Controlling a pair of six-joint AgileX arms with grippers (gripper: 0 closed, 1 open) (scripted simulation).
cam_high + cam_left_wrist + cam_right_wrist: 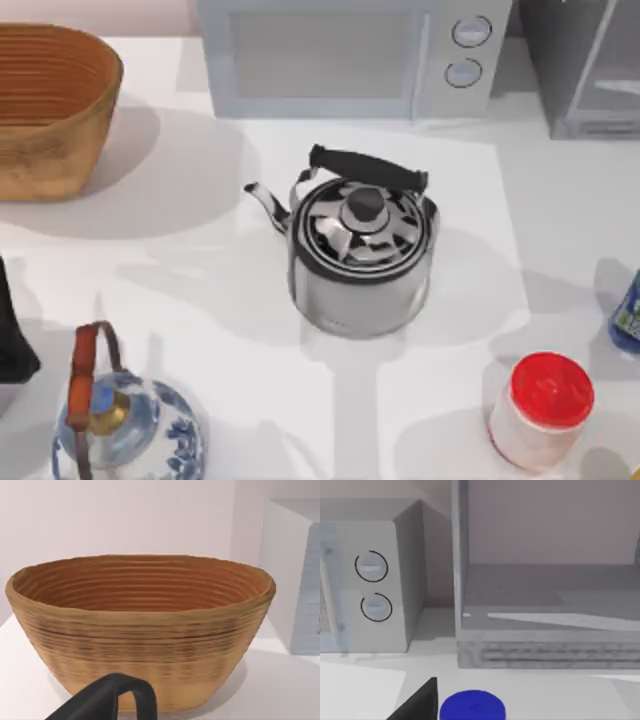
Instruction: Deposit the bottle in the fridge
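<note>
The deep-blue bottle (pixel 627 316) with a green and white label stands at the table's right edge, partly cut off by the top view's border. Its round blue cap (pixel 472 707) sits close beneath the right wrist camera, with a dark part of my right gripper (pixel 418 705) just beside it. The dark grey fridge (pixel 585 65) stands at the back right. Its pale framed front and grey inside floor (pixel 545 592) face the right wrist camera, beyond the bottle. My left gripper (pixel 113 699) hovers at the table's left side, in front of a woven basket.
A steel kettle (pixel 362 250) stands mid-table. The white jar with a red lid (pixel 542 408) is near the bottle. The pale microwave (pixel 345 55) is at the back, the woven basket (pixel 50 105) at back left, and a blue-and-white teapot (pixel 125 430) at front left.
</note>
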